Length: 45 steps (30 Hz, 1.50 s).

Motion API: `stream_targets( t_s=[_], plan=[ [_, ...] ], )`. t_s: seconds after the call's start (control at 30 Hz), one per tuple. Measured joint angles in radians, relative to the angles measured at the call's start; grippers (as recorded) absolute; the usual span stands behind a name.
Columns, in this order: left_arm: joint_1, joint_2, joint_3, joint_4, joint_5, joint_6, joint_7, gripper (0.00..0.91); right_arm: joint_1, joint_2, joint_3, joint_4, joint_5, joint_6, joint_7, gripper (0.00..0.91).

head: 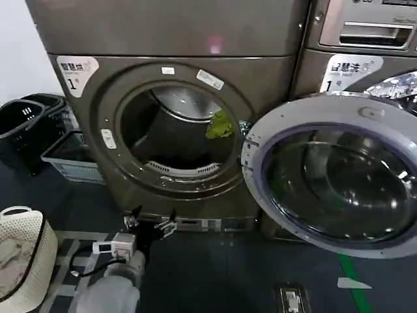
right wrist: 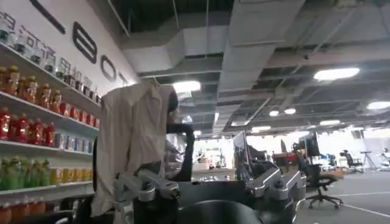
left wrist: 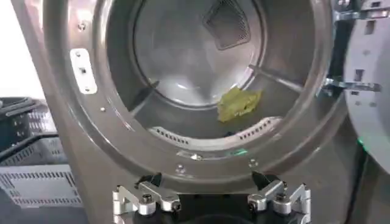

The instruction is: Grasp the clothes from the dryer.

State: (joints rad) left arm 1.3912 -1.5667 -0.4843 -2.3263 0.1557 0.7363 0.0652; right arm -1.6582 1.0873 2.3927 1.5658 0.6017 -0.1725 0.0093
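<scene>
The clothes [head: 220, 125] are a small yellow-green piece of fabric lying against the right inner wall of the steel drum of the dryer [head: 98, 98]. The left wrist view shows the clothes [left wrist: 239, 103] above the drum's lower lip, inside the dryer [left wrist: 85, 128]. My left gripper [head: 151, 220] hovers low in front of the machine, below the round mouth and apart from the fabric. It is open, its fingertips [left wrist: 152, 181] spread wide with nothing between them. My right gripper [right wrist: 210, 182] is open and empty, pointing away into the room.
The dryer's round door [head: 332, 176] stands swung open to the right, in front of a second grey machine [head: 365, 45]. Dark baskets [head: 26, 124] and a grey crate [head: 68, 160] sit at the left, a white mesh basket [head: 23, 254] at the lower left.
</scene>
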Motion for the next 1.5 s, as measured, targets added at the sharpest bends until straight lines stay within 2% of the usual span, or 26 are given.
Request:
stream_targets(
  t_s=[1.5],
  plan=[
    [-0.004,-0.007,0.004,0.017,0.006,0.000,0.003,0.907,0.009,0.011,-0.008,0.000,-0.005,0.004,-0.001,0.907]
  ],
)
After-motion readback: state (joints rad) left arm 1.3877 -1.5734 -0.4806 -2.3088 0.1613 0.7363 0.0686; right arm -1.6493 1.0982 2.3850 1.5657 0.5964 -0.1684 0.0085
